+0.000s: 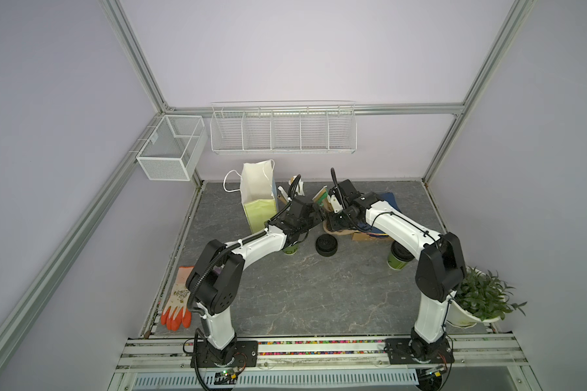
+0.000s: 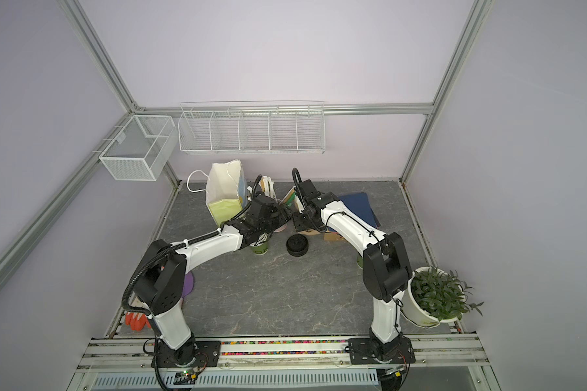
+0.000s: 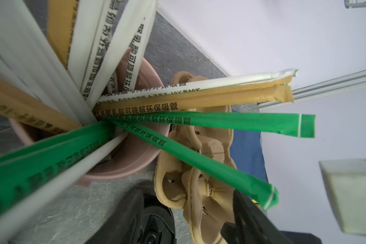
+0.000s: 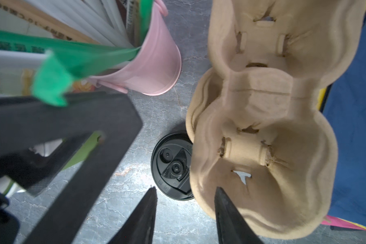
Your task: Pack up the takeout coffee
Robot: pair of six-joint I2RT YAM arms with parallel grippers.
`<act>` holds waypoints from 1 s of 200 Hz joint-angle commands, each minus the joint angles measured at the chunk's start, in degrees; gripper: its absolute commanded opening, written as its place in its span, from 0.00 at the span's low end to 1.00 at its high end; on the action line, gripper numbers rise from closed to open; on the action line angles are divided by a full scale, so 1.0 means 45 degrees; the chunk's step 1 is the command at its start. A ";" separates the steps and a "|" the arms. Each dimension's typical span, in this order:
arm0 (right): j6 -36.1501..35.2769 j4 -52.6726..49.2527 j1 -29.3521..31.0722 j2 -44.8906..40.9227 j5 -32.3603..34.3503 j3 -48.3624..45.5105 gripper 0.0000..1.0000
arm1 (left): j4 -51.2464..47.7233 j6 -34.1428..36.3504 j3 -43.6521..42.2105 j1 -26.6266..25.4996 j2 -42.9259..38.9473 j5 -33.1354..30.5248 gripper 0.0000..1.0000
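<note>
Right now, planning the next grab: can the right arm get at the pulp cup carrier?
Probably yes: the right gripper hangs open, straddling a wall of the pulp cup carrier, nothing in between.

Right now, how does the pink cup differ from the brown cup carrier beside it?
The pink cup is smooth and round; the brown cup carrier is rough moulded pulp with lobed wells. The pink cup is crammed with wrapped straws; the brown cup carrier's visible wells are empty. Both are close to the stack of black lids.
</note>
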 commanded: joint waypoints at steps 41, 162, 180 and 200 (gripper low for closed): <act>-0.0352 -0.0361 0.0256 0.0285 0.1646 0.0335 0.47 | 0.0223 -0.0179 -0.0290 -0.0025 -0.0286 -0.0284 0.68; -0.0542 -0.0438 0.0340 0.1037 0.1646 0.0444 0.43 | 0.0439 -0.0323 -0.0148 -0.0084 0.0129 0.0006 0.68; -0.0576 -0.0494 0.0364 0.1150 0.1626 0.0466 0.42 | 0.0457 -0.0346 -0.0153 -0.0102 0.0132 0.0021 0.68; -0.0602 -0.0513 0.0372 0.1189 0.1567 0.0465 0.41 | 0.0411 -0.0341 -0.0175 -0.0099 0.0119 -0.0006 0.68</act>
